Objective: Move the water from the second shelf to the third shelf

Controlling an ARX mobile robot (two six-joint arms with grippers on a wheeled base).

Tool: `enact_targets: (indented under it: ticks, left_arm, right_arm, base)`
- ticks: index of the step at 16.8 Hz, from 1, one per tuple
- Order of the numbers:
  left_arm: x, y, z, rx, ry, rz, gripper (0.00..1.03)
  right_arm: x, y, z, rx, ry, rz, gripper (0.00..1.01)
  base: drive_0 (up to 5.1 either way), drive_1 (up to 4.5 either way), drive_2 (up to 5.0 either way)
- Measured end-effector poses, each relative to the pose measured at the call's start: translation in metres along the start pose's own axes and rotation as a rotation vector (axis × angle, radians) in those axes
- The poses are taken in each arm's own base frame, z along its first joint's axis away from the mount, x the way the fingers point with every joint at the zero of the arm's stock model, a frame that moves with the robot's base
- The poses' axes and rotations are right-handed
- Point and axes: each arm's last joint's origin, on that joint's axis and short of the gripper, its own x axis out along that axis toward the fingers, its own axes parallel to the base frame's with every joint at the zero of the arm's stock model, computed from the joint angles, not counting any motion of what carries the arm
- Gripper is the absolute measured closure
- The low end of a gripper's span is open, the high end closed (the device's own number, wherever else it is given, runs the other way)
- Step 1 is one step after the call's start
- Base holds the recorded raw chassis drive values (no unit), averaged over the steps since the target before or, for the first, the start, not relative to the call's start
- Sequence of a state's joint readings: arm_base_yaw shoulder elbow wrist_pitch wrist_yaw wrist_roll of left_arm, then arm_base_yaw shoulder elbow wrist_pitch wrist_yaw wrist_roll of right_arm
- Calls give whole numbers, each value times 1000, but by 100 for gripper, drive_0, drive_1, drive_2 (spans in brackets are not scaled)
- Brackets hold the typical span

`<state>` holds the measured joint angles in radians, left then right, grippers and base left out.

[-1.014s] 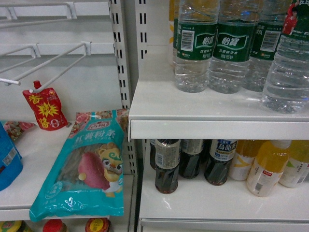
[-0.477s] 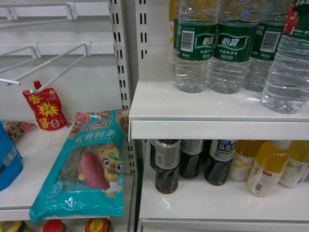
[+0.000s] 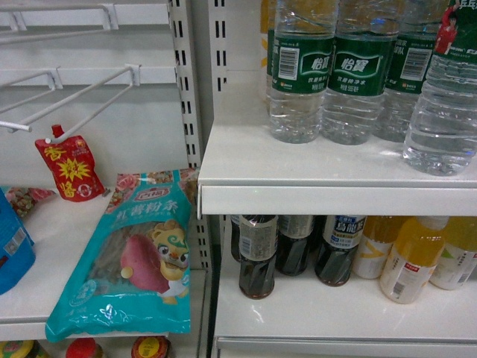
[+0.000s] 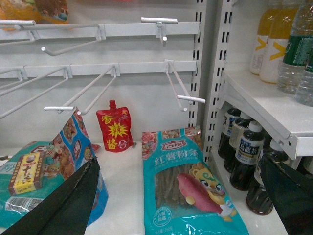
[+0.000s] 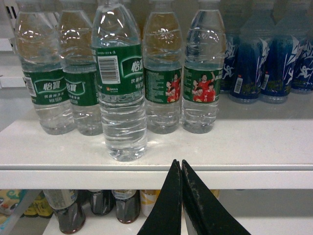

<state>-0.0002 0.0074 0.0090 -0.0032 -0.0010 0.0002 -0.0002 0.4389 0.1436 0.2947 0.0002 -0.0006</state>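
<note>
White shelf [image 5: 234, 147]: water [image 5: 121, 83] stands near lip.

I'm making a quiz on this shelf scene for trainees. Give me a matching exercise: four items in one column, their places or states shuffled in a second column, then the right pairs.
Items:
1. front water bottle
2. red pouch
3. teal noodle bag
4. right tool

Places or states:
A. lying flat on the left shelf
B. shut, below the shelf edge
C. standing ahead of its row, barcode facing out
D. propped against the back wall under the hooks

Pairs: 1-C, 2-D, 3-A, 4-B
</note>
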Motion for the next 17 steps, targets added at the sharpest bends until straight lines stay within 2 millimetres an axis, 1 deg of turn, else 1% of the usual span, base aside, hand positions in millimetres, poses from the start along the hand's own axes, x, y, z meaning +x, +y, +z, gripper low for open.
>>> enact_targets:
  ticks: [7, 11, 13, 15, 16, 17]
  left_arm:
    - [0, 0, 0, 0, 0, 0, 5]
    - [0, 0, 0, 0, 0, 0, 5]
    - [0, 0, 0, 0, 0, 0, 5]
    - [0, 0, 0, 0, 0, 0, 5]
    - [0, 0, 0, 0, 0, 0, 5]
    - [0, 0, 0, 0, 0, 0, 5]
  right_arm:
    - [-12, 0, -20, 0, 4, 0, 99]
    - [-17, 0, -25, 0, -3, 0, 99]
    - [-20, 0, -32, 0, -4, 0, 99]
    - [-21, 0, -31, 0, -14, 0, 99]
    - [-23, 0, -32, 0, -6, 0, 99]
    - [-30, 0, -38, 0, 40, 0, 99]
  base:
    - [0, 0, 0]
    - [0, 0, 0]
    - [0, 0, 0]
    - [0, 0, 0]
    - [0, 0, 0]
    - [0, 0, 0]
